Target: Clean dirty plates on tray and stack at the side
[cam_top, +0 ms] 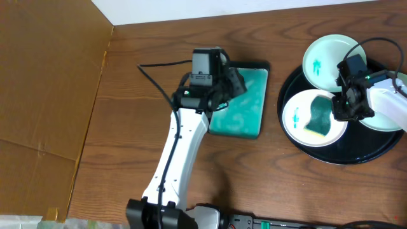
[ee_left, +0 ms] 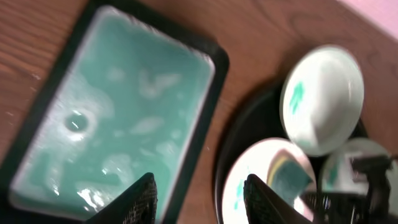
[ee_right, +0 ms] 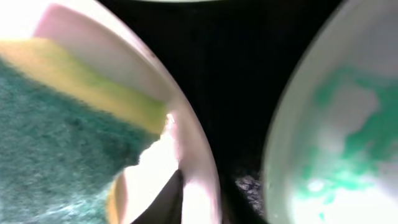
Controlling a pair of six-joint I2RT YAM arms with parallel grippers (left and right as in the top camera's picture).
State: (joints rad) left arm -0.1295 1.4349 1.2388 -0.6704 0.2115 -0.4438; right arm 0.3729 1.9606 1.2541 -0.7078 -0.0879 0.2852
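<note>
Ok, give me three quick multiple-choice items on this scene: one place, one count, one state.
1. The green and yellow sponge lies: A in a small white round plate; B on bare wood; C on cardboard.
2. White plates on the large round black glossy tray: A one; B two; C three.
3. The left end effector is: A open and empty; B shut on a plate; C shut on the sponge.
Answers: A, the sponge rests inside a plate on the tray; C, three rims show overhead; A, its fingers stand apart with nothing between.
</note>
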